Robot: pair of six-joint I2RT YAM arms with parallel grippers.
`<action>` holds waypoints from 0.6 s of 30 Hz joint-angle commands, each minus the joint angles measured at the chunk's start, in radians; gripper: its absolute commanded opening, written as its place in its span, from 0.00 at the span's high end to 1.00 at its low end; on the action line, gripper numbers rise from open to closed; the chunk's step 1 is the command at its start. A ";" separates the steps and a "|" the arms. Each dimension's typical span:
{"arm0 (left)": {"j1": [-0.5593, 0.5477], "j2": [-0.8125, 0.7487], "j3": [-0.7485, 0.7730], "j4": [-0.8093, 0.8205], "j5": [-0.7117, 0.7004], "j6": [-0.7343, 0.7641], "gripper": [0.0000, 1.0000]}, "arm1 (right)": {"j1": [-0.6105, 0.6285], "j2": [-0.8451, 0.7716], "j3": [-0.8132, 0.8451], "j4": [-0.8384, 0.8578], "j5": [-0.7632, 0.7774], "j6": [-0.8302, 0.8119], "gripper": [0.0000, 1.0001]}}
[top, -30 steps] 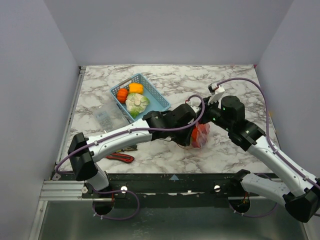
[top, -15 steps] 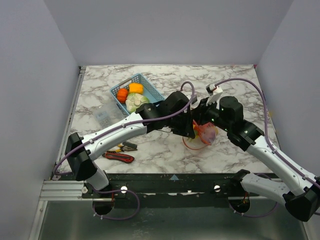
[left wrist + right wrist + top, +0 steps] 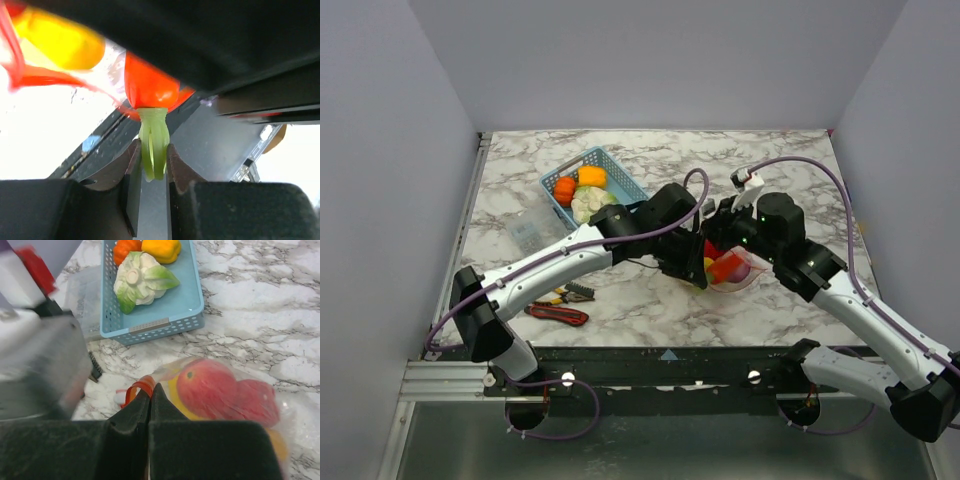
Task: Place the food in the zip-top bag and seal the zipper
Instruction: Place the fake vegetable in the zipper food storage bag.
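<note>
My left gripper (image 3: 153, 159) is shut on the pale green stem of a red-orange toy vegetable (image 3: 150, 90), held at the mouth of the zip-top bag (image 3: 740, 272). In the top view this gripper (image 3: 700, 268) sits at the bag's left edge. My right gripper (image 3: 150, 390) is shut on the orange-red zipper (image 3: 136, 388) and pinches the bag's mouth. The bag (image 3: 240, 370) holds a red round fruit (image 3: 207, 385), another red piece (image 3: 260, 402) and a yellow piece (image 3: 60, 40). The basket (image 3: 630, 205) holds a white-green cabbage (image 3: 140, 280), an orange piece (image 3: 125, 250) and a yellow pepper (image 3: 161, 250).
The clear packet of grey bits (image 3: 532, 232) lies left of the basket. Red-handled tools (image 3: 560, 313) lie near the front left edge. The left arm (image 3: 570, 260) crosses the table's middle. The two wrists are close together over the bag.
The left gripper rose a little at the bag's mouth with the red-orange vegetable. The bag has opened out and spread to the right.
</note>
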 commanded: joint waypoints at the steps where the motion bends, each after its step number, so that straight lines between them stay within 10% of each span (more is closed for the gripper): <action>1: -0.006 -0.059 -0.102 -0.010 -0.010 -0.031 1.00 | 0.008 0.002 -0.010 0.006 0.053 0.002 0.99; 18: 0.088 -0.198 -0.435 0.411 0.021 -0.703 1.00 | 0.024 -0.150 -0.069 0.017 0.280 0.103 0.99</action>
